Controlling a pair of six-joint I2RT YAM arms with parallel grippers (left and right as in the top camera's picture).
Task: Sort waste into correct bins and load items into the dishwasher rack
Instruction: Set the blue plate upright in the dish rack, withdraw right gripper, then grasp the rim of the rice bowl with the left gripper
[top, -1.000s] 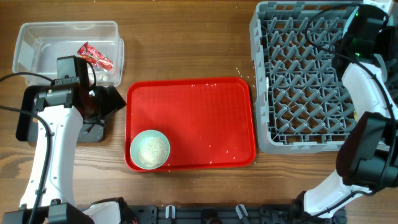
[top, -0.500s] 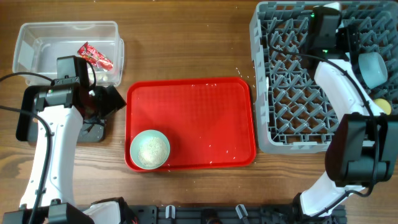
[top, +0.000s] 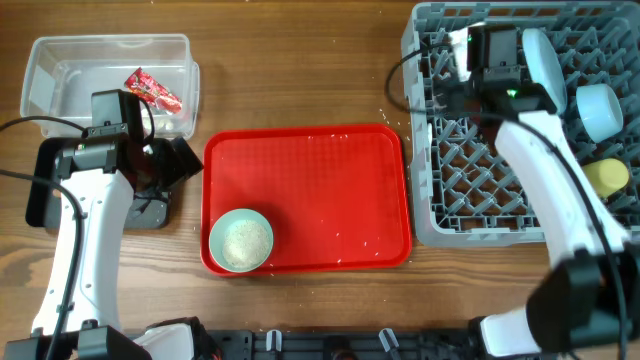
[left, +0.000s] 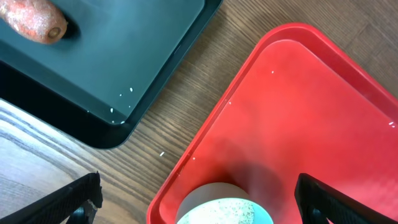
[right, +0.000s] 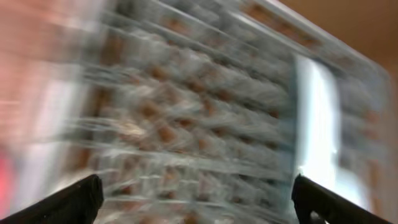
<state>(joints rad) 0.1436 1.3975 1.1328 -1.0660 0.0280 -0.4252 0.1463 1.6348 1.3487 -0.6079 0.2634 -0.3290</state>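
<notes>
While the clear tub (top: 40, 95) sits in the upper left of the overhead frame with the red snack wrapper (top: 152, 90) lying inside it, the black tray (top: 38, 205) lies just below it, mostly covered by the left arm (top: 75, 240). At the upper left of the left wrist view, the orange carrot (left: 34, 22) rests on this tray. A few white rice grains (left: 121, 96) are scattered near the tray's corner and on the wooden table (left: 37, 162). The left gripper (left: 199, 196) hangs over the gap between the black tray and the red tray (top: 320, 170). Its fingertips show at the two bottom corners of that view, wide apart, with nothing gripped between them. The red tray fills the middle of the overhead frame, and a pale blue bowl of rice (top: 241, 240) stands in its lower left corner. The grey rack (top: 425, 225) takes the right side of the frame. The right arm (top: 545, 190) reaches over its upper left part. The right wrist view is strongly blurred, but the right gripper (right: 196, 190) shows its fingertips far apart at the bottom corners, holding nothing. In the rack, the plate (top: 543, 62) stands on edge near the top. The second bowl (top: 600, 108) is to the right of it, and the yellow cup (top: 608, 178) is below that, at the right edge.
</notes>
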